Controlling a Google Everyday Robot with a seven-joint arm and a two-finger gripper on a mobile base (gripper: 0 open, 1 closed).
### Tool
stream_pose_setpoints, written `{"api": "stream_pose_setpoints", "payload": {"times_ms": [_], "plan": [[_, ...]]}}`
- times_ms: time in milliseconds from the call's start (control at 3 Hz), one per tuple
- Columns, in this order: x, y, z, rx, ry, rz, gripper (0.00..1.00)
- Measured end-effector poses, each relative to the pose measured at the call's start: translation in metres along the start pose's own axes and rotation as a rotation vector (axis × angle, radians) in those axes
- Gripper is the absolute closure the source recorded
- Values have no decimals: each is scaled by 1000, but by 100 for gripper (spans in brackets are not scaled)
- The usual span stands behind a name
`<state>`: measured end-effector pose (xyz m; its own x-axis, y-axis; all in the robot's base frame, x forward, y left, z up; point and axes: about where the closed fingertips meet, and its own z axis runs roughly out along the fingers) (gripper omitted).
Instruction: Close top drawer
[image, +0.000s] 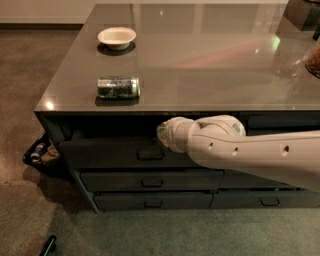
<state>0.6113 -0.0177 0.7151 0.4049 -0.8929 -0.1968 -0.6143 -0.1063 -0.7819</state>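
Sticking out slightly beneath the surface (70, 97), the top drawer (105, 152) looks rigid and light on its runners, so a flat push beside the handle (150, 155) should do; the gripper (164, 135) sits at its upper edge, opening impossible to tell.

level white arm (250, 152) from right, tool (162, 134) at its tip

The gripper (163, 135) sits at the top edge of the drawer (105, 152), close under the worktop (210, 75) lip. Its arm (260, 155) bars the right side; the left lies open.
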Motion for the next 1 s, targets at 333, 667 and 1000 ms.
{"api": "stream_pose_setpoints", "payload": {"times_ms": [333,667,1000], "plan": [[-6,17,-32,-36,13,76,100],[5,30,-74,-71,62,143,100],[2,27,-83,-91,49,181,100]]}}
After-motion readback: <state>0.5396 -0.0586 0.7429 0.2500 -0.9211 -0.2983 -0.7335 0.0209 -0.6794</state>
